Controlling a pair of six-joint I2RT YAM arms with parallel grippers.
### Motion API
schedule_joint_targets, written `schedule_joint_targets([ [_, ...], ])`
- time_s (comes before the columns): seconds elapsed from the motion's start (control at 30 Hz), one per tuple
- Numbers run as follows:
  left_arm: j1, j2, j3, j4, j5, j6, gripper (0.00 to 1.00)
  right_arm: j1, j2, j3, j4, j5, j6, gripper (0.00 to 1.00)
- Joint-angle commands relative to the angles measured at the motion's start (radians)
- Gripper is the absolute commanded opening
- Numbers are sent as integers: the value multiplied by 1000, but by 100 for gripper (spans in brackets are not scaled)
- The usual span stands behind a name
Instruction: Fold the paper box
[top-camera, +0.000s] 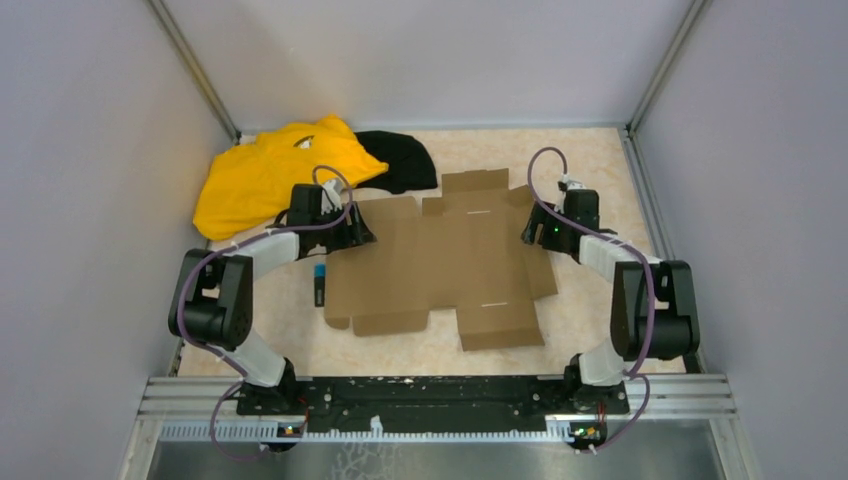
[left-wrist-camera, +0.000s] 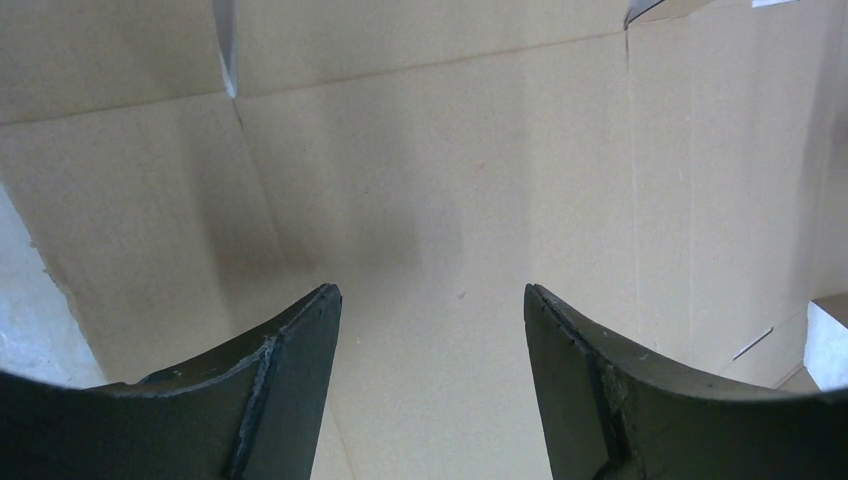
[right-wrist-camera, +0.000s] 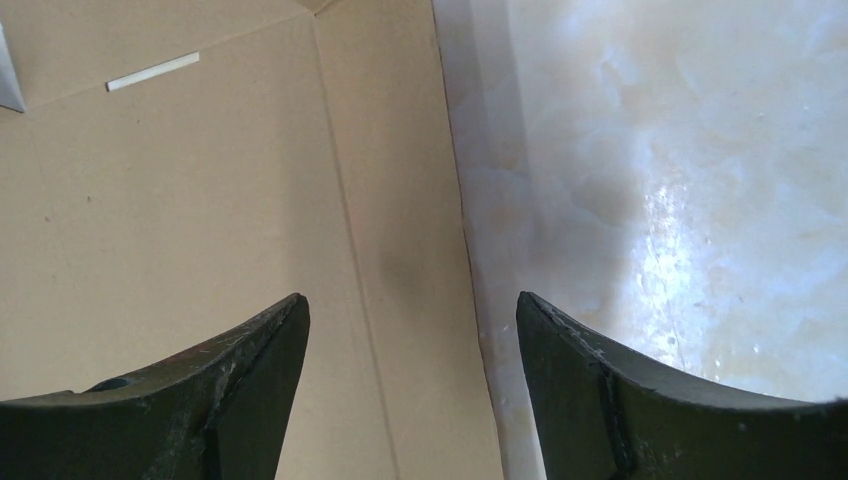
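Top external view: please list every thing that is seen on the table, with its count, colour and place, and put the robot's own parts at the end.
paper box: one, brown cardboard, a flat unfolded sheet in the middle of the table.
yellow cloth: one, yellow, crumpled at the far left.
black cloth: one, black, far side, right beside the yellow cloth.
small stick-like object: one, black with a blue end, just left of the sheet.
table: one, beige, marbled.
left gripper: one, black, open, over the sheet's left part.
right gripper: one, black, open, over the sheet's right edge.

The paper box (top-camera: 440, 265) is matt brown cardboard; the table (right-wrist-camera: 680, 200) looks glossy, marbled.
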Motion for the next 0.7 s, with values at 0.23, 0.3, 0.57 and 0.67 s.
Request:
schedule_joint_targets([
  [0.23, -48, 64, 42, 37, 45, 14, 73, -9, 92, 75, 87, -31, -28, 71],
  [0.3, -53, 83, 43, 47, 46, 14, 73, -10, 102, 79, 86, -34, -33, 69],
  [0.57, -72, 146, 47, 88, 60, 16, 72, -10, 138, 88, 103, -92, -26, 50],
  [0.67, -81, 159, 48, 101, 62, 14, 72, -9, 151, 97, 91, -108, -27, 38],
])
